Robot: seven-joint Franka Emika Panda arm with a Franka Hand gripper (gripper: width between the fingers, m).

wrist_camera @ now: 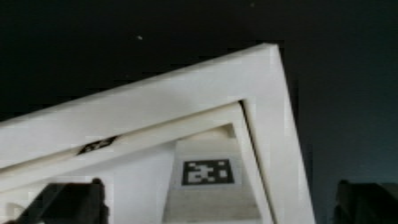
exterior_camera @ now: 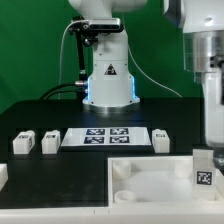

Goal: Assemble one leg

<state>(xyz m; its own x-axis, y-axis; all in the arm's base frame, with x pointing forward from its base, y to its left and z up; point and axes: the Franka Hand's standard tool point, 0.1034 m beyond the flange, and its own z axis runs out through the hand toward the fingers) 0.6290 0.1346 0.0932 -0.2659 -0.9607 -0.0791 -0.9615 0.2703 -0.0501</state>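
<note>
Sitting idle along the exterior view's left, spare legs [exterior_camera: 23, 143] by the marker board [exterior_camera: 104, 137], then rightward hovering over the tray [exterior_camera: 150, 185] corner, gripper [exterior_camera: 205, 150] above the leg [exterior_camera: 203, 170], risking a crooked seating, grip itself staying open.

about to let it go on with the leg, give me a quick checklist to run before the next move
1. Leg in view with tag readable: ok.
2. Leg stands upright over the large white piece: ok.
3. Gripper closed firmly on the leg: no, fingers open.
4. Leg lined up with a corner socket: cannot tell.
5. Other small blocks lie beside the marker board, away from the arm: ok.
</note>
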